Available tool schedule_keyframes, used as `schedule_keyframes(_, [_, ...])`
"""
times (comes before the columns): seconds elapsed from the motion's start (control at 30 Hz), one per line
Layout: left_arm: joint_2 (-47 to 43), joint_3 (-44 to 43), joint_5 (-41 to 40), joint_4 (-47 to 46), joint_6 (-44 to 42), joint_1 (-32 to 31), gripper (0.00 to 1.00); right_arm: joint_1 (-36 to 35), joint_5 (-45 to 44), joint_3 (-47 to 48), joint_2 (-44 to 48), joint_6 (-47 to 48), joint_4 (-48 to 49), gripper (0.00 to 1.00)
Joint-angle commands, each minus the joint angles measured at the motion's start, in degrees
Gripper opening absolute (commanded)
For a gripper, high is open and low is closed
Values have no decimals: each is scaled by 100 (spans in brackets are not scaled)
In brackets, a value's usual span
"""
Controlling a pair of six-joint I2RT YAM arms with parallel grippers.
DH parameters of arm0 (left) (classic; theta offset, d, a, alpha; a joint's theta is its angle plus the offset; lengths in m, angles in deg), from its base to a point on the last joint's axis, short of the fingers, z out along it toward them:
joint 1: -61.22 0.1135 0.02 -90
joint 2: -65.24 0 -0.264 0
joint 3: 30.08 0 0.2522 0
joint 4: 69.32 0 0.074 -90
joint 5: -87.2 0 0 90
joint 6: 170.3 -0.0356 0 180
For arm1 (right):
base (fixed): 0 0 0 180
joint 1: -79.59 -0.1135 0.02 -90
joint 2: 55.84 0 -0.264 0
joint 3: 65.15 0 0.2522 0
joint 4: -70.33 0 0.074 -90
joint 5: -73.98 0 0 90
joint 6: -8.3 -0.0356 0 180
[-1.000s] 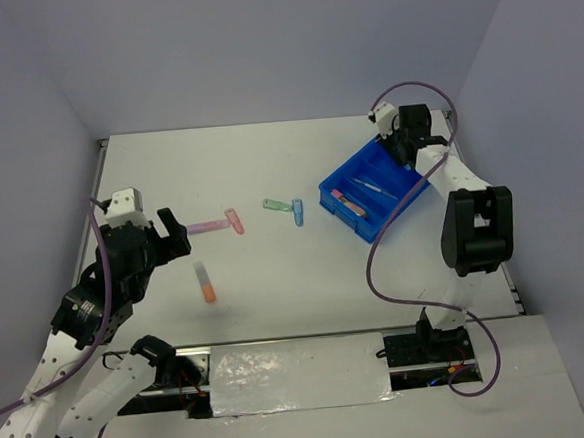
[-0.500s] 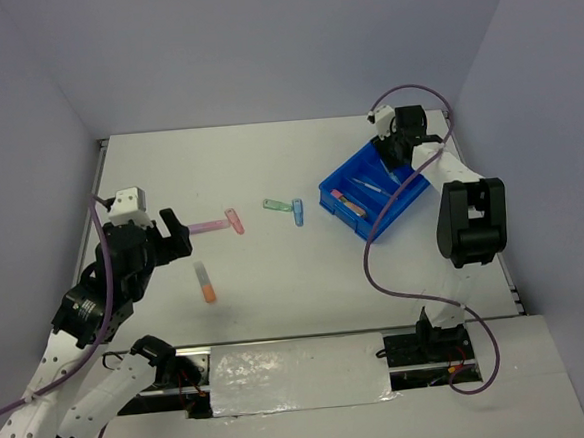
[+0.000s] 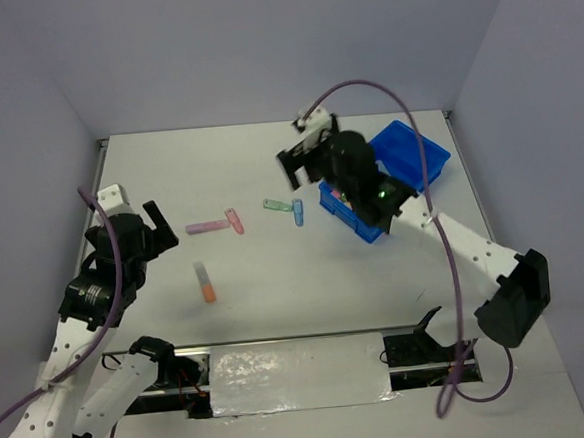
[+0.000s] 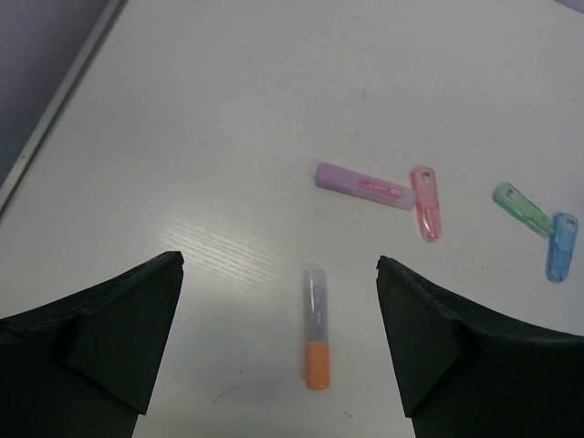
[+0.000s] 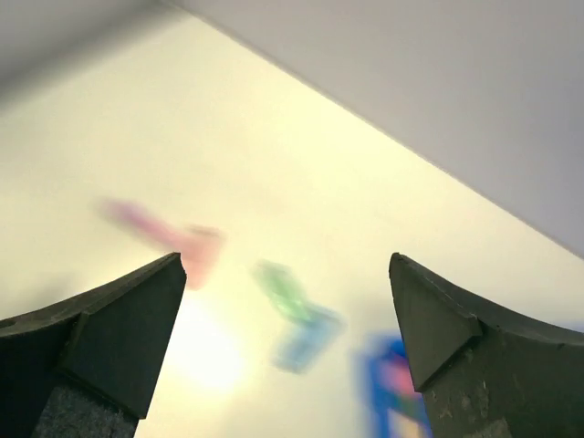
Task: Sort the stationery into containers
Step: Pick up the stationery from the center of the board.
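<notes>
**Light, slick little barrels: grip across the middle**

Five pieces of stationery lie loose on the white worktop [image 3: 306, 278], all well apart from the blue tray [image 3: 414, 146] at the far right. The right arm crosses over the tray and hides most of its inside.

The orange-and-grey pen [image 4: 316, 327] lies alone, nearest the left arm. Beyond it the lilac highlighter [image 4: 363, 186] meets the pink one [image 4: 425, 203] at an angle, their ends touching or almost so. Further right, the green one [image 4: 521, 209] and the light blue one [image 4: 561, 246] form a similar pair.

All look like short, stiff plastic barrels, glossy and partly translucent, with rounded ends. The lilac one seems flatter and boxier, and the orange pen has a clear grey cap half. I judge them very light and rigid, not fragile, but smooth enough to roll or squirt sideways under an off-centre pinch. The safest hold is across the short width at mid-length, with the fingers square to the long axis. In the two pairs, a closing finger could easily nudge the neighbour.

The left fingers [image 4: 100, 338] are spread wide and hold nothing, hanging above the worktop with the orange pen framed between them. The right fingers [image 5: 100, 338] are also apart and empty, over the worktop near the green and blue pair. That view is smeared, so no finer detail can be read from it.
</notes>
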Motion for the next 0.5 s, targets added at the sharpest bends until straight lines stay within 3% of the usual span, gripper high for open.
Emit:
schedule_keyframes(0.0, [-223,-168,-657,121,371,371,99,-654,1110,-680,-134,-1857,1146,100])
schedule_keyframes(0.03, [-311,-150,-728,130,441,432,99,-724,1990,-594,-405,-2261,1514,100])
schedule_keyframes(0.07, [-434,-107,-764,95,451,511,99,-925,1990,-332,-1026,-2413,1388,100])
schedule_keyframes(0.1, [-478,-89,-764,60,433,529,99,-1466,1651,262,-1354,-2214,969,100])
schedule_keyframes(0.17, [-453,-71,-755,16,442,538,99,-1892,965,880,-2300,-1986,710,100])
schedule_keyframes(0.33, [-365,-80,-782,77,425,538,99,-2113,891,2892,-3991,-1949,-526,99])
schedule_keyframes(0.47, [-391,-10,-571,-81,284,547,99,-2087,1515,4625,-5142,-9,-1679,94])
